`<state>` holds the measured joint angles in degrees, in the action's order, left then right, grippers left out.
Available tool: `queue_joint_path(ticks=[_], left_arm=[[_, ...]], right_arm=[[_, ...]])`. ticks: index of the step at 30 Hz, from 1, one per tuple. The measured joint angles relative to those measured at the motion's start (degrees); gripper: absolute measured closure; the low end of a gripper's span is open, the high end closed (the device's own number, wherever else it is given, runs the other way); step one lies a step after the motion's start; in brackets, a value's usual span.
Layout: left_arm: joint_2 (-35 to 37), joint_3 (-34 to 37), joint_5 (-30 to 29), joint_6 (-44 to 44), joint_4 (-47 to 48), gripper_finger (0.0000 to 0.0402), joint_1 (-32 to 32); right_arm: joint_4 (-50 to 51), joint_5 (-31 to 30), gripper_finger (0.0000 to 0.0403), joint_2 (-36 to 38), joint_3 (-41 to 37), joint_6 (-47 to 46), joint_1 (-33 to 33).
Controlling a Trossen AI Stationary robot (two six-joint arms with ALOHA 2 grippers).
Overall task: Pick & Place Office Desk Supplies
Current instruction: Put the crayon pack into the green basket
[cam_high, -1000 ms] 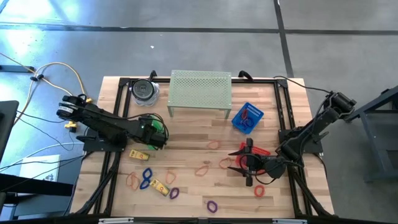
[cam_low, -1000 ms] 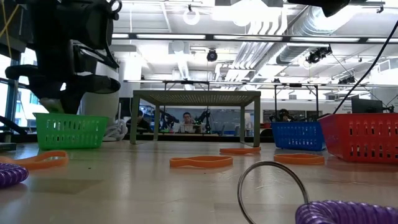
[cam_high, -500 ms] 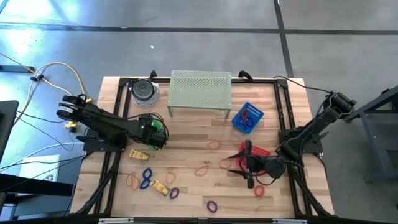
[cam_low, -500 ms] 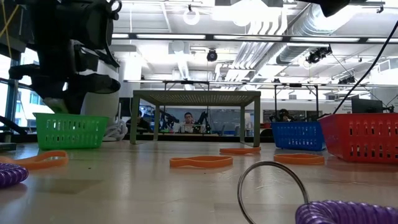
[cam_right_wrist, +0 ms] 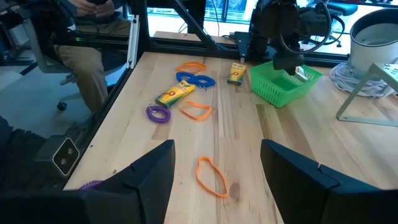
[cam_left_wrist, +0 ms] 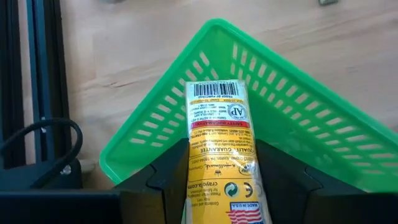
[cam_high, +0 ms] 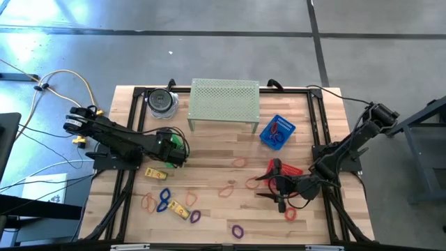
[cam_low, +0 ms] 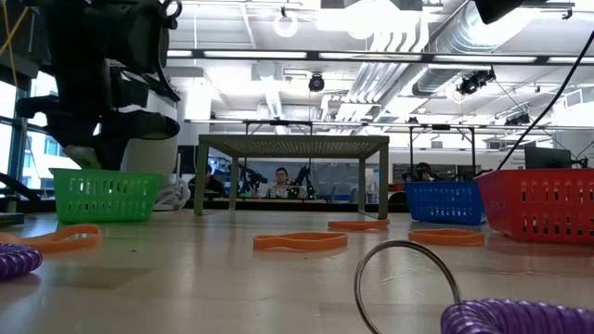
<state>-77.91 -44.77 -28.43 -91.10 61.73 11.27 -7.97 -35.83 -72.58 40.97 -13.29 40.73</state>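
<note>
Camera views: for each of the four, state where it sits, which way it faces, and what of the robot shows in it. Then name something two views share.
High view: above the table, facing straight down; both arms show, left gripper over the green basket.
Low view: at tabletop height, facing level across to the metal stand; an arm hangs over the green basket.
Left wrist view: on the left arm, facing down; its fingers flank a yellow crayon box.
Right wrist view: on the right arm, facing across the table; its open fingers show.
Shared: all four show the green basket.

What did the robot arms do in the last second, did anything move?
The right gripper, open, slid slightly toward the table's near edge, beside the red plastic basket. The left gripper stayed over the green plastic basket, the yellow crayon box between its fingers. The bands did not move.
</note>
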Motion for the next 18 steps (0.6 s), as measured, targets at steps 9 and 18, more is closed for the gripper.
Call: queue_joint_path(ticks=[9,18], left_arm=[[0.0,0.0,-0.23,1.28,-3.12,0.024,0.15],[0.0,0.0,-1.77,2.3,-4.15,0.024,0.48]], right_arm=[[-0.9,0.02,0.0176,0.0,0.0,0.01,0.0],[-0.89,0.04,0.0176,0.0,0.0,-0.01,0.04]])
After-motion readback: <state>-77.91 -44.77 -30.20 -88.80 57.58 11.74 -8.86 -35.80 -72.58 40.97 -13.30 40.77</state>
